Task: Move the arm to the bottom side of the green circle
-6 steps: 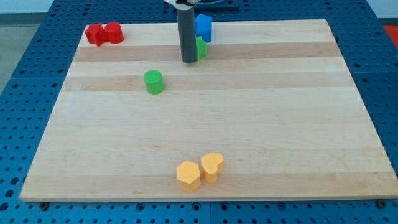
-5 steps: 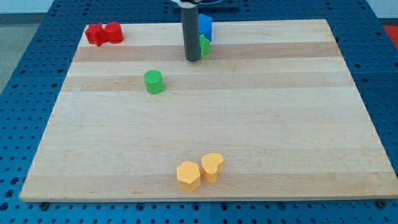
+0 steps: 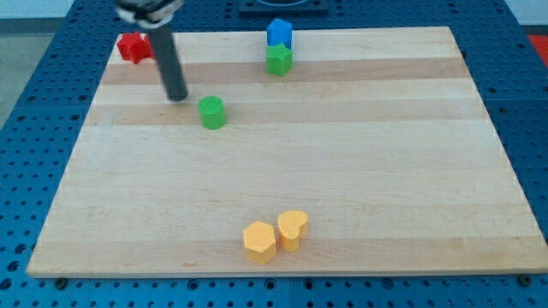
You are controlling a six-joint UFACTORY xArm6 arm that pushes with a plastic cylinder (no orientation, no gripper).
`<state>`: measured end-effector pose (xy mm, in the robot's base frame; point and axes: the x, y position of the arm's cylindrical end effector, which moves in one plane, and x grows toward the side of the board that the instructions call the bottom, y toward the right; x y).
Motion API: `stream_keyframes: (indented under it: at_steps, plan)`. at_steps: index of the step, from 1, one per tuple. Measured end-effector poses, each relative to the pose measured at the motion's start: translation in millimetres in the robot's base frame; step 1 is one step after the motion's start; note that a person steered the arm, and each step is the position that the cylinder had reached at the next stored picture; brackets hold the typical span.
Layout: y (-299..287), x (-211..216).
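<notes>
My tip [image 3: 177, 97] rests on the wooden board [image 3: 360, 171]; it is a plain rod end with no fingers to spread or pinch, and it touches no block. Just to its right and a little toward the view's bottom stands the green circle [image 3: 211, 112], near but apart from the tip. Toward the view's top and left of the tip, a red star [image 3: 131, 47] shows at the board's far corner, with a red circle beside it partly hidden behind the rod. Well off to the tip's right, near the view's top, a green star-like block [image 3: 278, 60] sits touching a blue block [image 3: 279, 33] behind it. Far toward the view's bottom, a yellow hexagon [image 3: 259, 241] and a yellow heart [image 3: 293, 228] lie side by side.

I judge the approach to be in hand: the tip is beside the circle's upper left, not yet below it. The next move calls for swinging round the circle's left side, keeping clear of it, then stopping just beneath it.
</notes>
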<state>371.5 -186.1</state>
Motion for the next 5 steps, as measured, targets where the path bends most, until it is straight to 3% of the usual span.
stream_keyframes:
  at_steps: [1,3,5]
  plan:
    - [5,36]
    - [114,35]
    - [126,4]
